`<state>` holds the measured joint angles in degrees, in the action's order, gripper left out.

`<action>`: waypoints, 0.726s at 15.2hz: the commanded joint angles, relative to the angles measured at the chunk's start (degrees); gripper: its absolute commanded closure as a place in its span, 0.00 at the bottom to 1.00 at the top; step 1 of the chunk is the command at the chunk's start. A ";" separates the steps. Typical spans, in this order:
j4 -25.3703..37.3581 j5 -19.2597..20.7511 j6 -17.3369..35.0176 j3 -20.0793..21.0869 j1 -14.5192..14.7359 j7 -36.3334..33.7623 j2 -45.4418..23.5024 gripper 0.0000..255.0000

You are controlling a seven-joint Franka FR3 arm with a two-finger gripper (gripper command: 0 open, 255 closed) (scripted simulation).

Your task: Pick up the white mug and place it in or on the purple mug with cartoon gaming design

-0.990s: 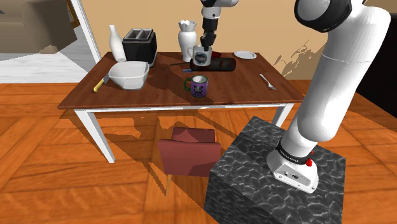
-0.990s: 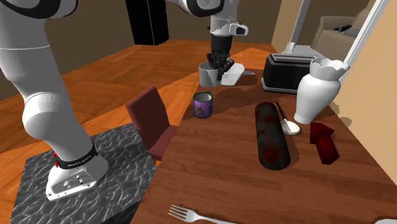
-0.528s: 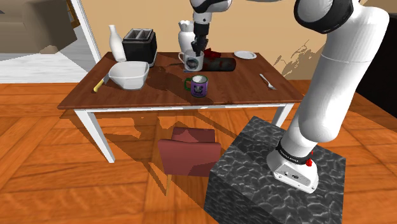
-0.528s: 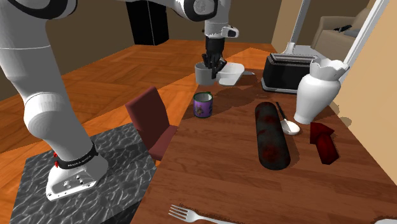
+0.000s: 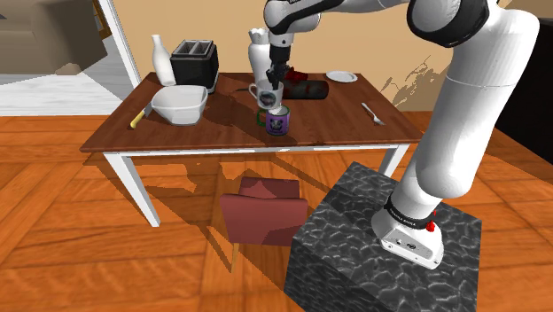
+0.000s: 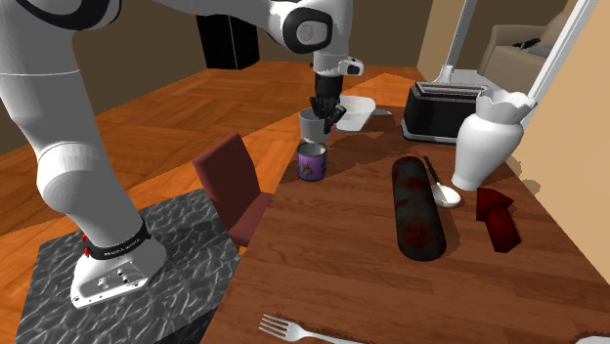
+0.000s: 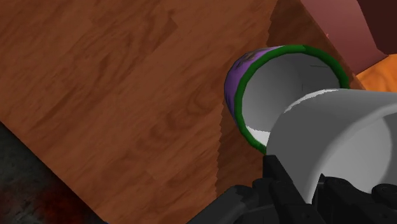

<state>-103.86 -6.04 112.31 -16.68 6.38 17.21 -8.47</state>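
Upper mug [image 5: 267, 92] hangs just above lower mug [image 5: 277, 120] — table [image 5: 204, 133] beneath.

White arm [image 5: 461, 133] arched toward the shoulder view's left, wrist vertical, jaws down, clamped on the white mug [image 5: 266, 94].

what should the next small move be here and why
Probably lower the white mug, recentring slightly: the gripper holds it by the rim just above the purple mug, only partly overlapping its open mouth in the wrist view.

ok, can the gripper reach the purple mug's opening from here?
Probably yes: the gripper, shut on the white mug, hangs just above the purple mug, with nothing between the two mugs.
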 commanded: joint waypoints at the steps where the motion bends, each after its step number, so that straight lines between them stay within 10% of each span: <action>1: -0.87 -0.24 1.46 0.02 -0.05 0.23 -0.59 1.00; 11: -2.08 -0.48 3.13 0.06 -0.06 0.46 -1.07 1.00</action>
<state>-105.88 -6.53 115.49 -16.63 6.32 17.66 -9.39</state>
